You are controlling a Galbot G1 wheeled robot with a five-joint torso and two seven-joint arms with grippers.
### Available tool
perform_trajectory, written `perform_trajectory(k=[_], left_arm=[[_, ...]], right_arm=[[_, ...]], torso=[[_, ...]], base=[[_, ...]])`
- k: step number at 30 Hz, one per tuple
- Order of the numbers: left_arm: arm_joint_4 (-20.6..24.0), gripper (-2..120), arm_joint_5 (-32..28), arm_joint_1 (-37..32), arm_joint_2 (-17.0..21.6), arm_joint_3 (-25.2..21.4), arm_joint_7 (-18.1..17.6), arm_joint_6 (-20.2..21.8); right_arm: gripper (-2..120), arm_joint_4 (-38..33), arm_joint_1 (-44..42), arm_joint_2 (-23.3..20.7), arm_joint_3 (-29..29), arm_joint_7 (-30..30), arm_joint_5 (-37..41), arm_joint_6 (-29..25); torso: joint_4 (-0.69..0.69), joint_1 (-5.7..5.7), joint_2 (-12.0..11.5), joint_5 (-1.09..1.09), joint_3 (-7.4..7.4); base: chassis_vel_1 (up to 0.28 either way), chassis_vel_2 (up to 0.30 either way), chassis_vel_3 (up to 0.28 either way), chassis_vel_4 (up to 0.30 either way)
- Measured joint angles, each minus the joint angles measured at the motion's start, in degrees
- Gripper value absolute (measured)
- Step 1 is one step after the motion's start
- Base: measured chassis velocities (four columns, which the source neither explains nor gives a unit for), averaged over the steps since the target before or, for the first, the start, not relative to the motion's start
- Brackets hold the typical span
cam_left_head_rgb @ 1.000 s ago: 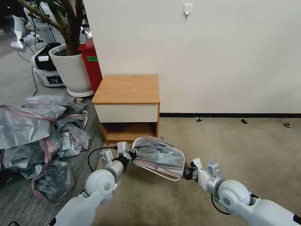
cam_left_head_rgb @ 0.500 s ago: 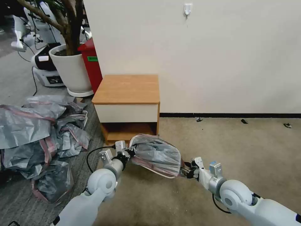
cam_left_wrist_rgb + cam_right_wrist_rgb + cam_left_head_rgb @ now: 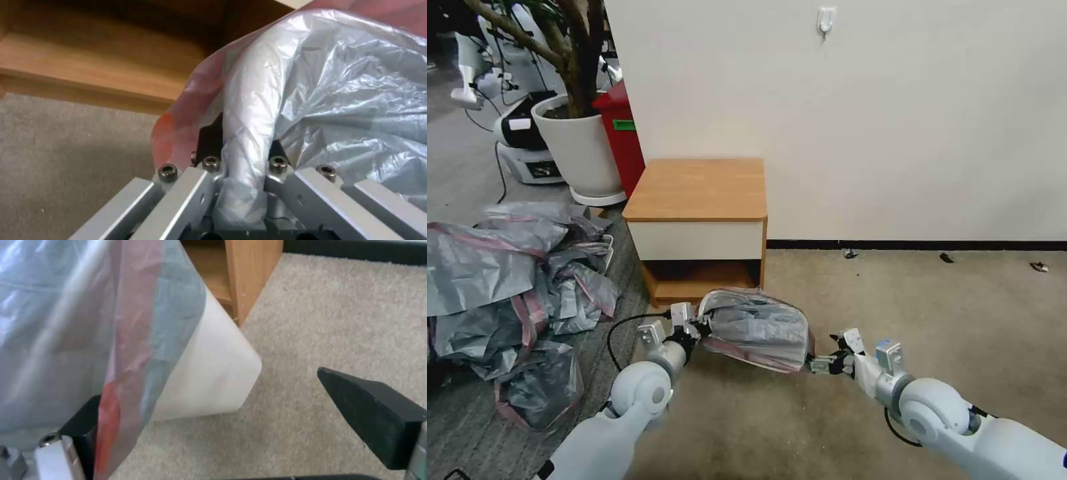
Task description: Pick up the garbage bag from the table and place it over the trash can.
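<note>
I am watching the garbage bag sitting stretched over the trash can in the lower middle of the head view, on the carpet just in front of the table. The bag's pinkish-red rim is running along the can's near edge.

The left gripper is sitting at the bag's left end. In the left wrist view its fingers are clenching a fold of the grey plastic, with the rolled rim of the can running between them.

The right gripper is sitting at the bag's right corner. In the right wrist view its jaws are standing wide apart: one black pad is hanging clear over carpet, the other is lying against the hanging bag edge, so it is released.

The can's cream wall is showing below the plastic.

At the left of the head view a heap of grey bags is lying on the floor. In the upper left a red bin is carrying a green label; I cannot read its writing. A white plant pot is standing beside it.
</note>
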State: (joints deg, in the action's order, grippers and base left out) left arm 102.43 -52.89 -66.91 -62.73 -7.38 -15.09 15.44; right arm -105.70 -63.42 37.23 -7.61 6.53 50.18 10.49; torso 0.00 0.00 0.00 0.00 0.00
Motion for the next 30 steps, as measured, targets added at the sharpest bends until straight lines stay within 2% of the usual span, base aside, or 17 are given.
perform_trajectory(k=[11, 17, 23, 30], left_arm=[[-1.66, 2, 0.76, 0.06, -0.60, 0.23, -0.36, -0.63], [-2.24, 2, 1.71, 0.05, -0.60, 0.56, -0.53, -0.90], [-2.41, 2, 1.79, 0.40, -0.27, 0.73, -0.51, -0.98], [-3.12, 2, 2.95, 0.32, -0.78, 0.81, -0.54, -1.38]], right_arm=[[100, -0.78, -0.10, 0.72, 1.86, 3.27, -0.79, -1.42], [100, -0.31, -0.57, 0.55, 1.68, 4.27, -7.04, -4.26], [100, -0.32, -1.00, -0.05, 1.49, 3.98, -9.49, -4.67], [100, -1.94, -1.11, 0.22, 4.99, 5.38, -9.28, -4.97]], torso=[[0.01, 0.00, 0.00, 0.00, 0.00], [0.00, 0.00, 0.00, 0.00, 0.00], [0.00, 0.00, 0.00, 0.00, 0.00], [0.00, 0.00, 0.00, 0.01, 0.00]], base=[[0.000, 0.000, 0.000, 0.000], [0.000, 0.000, 0.000, 0.000], [0.000, 0.000, 0.000, 0.000], [0.000, 0.000, 0.000, 0.000]])
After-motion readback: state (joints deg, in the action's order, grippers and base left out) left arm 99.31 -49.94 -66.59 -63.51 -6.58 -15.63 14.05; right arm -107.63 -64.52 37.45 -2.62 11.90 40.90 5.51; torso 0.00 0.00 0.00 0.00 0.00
